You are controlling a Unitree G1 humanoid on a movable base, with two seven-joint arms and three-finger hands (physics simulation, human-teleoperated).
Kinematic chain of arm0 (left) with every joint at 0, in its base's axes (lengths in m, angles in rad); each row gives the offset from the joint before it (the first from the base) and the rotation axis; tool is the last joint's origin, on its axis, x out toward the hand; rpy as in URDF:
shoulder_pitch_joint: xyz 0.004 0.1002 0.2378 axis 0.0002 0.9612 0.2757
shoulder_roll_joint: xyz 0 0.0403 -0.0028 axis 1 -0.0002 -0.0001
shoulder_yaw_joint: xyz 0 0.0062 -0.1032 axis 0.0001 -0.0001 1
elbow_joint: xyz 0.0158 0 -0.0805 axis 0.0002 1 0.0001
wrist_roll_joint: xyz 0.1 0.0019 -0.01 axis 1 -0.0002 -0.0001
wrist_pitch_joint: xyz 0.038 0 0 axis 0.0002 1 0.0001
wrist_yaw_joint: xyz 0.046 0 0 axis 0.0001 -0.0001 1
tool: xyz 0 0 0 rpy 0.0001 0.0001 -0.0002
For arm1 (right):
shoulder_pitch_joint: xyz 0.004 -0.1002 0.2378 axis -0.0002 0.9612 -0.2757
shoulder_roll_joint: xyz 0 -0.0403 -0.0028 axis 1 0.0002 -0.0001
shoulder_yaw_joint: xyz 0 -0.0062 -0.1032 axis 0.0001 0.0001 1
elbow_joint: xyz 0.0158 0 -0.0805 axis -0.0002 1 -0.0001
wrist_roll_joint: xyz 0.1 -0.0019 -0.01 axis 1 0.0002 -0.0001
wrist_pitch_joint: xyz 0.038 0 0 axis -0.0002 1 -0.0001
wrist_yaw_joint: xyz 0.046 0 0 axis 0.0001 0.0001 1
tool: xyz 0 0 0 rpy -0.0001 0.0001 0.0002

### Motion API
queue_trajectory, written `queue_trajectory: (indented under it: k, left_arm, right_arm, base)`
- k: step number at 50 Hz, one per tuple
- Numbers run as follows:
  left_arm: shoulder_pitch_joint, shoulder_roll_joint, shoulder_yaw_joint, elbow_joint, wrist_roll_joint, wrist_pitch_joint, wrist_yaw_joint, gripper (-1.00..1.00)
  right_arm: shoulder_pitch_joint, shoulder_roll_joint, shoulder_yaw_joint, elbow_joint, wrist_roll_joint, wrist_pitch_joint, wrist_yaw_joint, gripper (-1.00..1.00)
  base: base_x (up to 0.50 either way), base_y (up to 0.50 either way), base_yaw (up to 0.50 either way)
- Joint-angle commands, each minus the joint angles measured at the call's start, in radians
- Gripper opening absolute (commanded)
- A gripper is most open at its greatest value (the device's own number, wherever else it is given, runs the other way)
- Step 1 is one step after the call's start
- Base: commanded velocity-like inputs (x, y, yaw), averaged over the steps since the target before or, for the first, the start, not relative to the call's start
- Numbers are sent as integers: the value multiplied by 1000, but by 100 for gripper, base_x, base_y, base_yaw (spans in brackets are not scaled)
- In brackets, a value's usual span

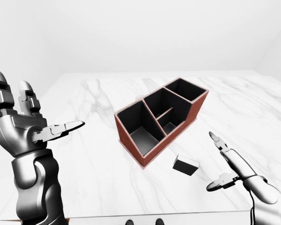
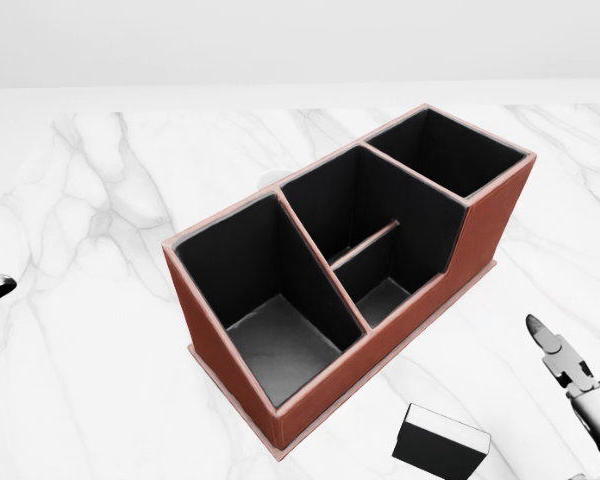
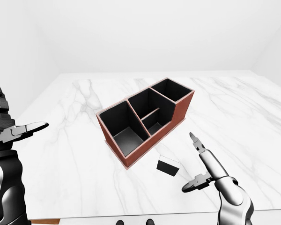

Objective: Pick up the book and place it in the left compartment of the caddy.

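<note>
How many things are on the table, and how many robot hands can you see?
Caddy: 1
Book: 1
Robot hands: 2, left robot hand and right robot hand, both open
Total: 4, counting the hands, on the marble table

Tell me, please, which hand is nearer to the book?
Right. The right hand hovers open just to the right of the book in the left-eye view; the left hand is raised open far off at that view's left edge, beyond the caddy.

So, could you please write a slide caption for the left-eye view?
Both open hands, left and right, hover over the marble table; book lies beside the empty caddy.
</note>
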Motion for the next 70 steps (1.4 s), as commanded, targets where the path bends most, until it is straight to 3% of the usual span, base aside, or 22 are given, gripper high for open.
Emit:
queue_trajectory:
  k: [1,13,33,53,70]
  left_arm:
    - [-1,1,2,1,-1,0,0,100]
    - [-7,3,-3,30,2,0,-4,100]
    - [1,2,0,7,-5,0,0,100]
    - [1,-5,-12,38,10,0,-8,100]
    - [5,-4,-8,10,-1,0,0,100]
  right_arm:
    - [-28,-33,-13,108,61,0,0,100]
    - [-41,-57,2,127,69,0,0,100]
    - [-125,-133,29,368,132,0,0,100]
    - [-260,-203,130,590,190,0,0,100]
    - [-324,-210,191,641,178,0,0,100]
  base:
    - [0,0,0]
    - [0,0,0]
    - [0,0,0]
    - [0,0,0]
    - [0,0,0]
